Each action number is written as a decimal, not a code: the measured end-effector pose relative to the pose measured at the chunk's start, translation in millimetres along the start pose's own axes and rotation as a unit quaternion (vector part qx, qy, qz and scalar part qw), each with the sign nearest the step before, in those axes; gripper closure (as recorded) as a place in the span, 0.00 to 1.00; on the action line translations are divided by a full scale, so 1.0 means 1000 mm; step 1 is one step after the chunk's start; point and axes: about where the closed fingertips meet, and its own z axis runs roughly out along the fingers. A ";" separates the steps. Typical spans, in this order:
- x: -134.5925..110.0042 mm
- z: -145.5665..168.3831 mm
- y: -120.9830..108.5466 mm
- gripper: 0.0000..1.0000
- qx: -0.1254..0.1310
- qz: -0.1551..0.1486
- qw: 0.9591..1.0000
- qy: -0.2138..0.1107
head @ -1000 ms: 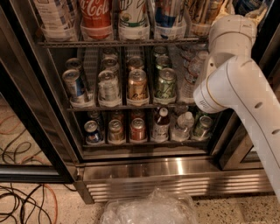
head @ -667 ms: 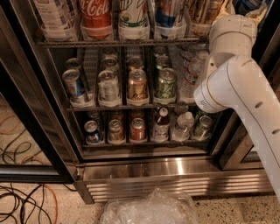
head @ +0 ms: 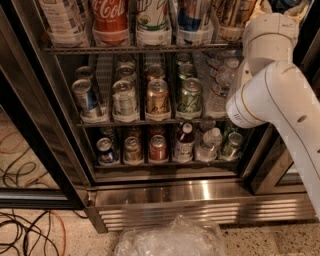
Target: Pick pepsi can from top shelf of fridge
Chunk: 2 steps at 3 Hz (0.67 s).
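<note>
One clear plastic bag lies nearest on the floor, the white arm rises at right before the fridge, its gripper partly in view at the top edge, grip impossible to tell, and the pepsi can stands on the top shelf.

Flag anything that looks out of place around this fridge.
Crumpled clear plastic lies on the floor in front of the fridge, and loose cables tangle at the left. The shelved cans look orderly. The gripper is partly in view; the arm runs up to the top right.
</note>
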 end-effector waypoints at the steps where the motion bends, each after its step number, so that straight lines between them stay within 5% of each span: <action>1: -0.009 0.000 -0.002 1.00 -0.008 -0.007 1.000 -0.007; 2: -0.012 -0.005 -0.001 1.00 -0.030 -0.012 0.999 -0.008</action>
